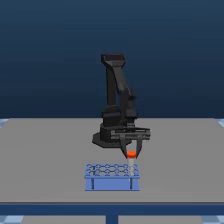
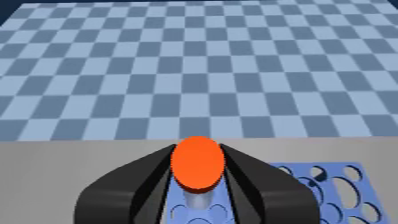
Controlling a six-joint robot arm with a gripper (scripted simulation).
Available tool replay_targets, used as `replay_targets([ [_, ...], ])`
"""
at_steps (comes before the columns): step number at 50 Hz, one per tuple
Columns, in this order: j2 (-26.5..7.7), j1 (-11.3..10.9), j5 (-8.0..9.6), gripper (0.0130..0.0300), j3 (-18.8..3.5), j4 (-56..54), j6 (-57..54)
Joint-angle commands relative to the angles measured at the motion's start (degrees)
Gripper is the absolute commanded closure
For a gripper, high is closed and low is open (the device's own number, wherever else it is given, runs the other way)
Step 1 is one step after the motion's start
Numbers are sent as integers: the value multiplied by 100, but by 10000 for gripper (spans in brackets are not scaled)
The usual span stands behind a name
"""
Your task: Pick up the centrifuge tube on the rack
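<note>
The centrifuge tube stands upright in a hole at the end of the blue rack on the exterior view's right, its orange-red cap above the rack's top. My gripper hangs straight down over it, a black finger close against each side of the cap. In the wrist view the cap of the centrifuge tube fills the gap between the fingers, and the whitish body runs down below it. Part of the rack with its round holes shows beside the gripper.
The rack sits on a grey table in front of the arm's black base. A blue checkered floor lies beyond the table's edge in the wrist view.
</note>
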State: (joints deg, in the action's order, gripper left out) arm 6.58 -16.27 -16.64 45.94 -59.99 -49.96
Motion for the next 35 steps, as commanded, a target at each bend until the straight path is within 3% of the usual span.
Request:
replay_targets([
  [1,83,0,99,300,-55,-428,-515],
  [35,500,0,256,300,-395,-3254,-3434],
])
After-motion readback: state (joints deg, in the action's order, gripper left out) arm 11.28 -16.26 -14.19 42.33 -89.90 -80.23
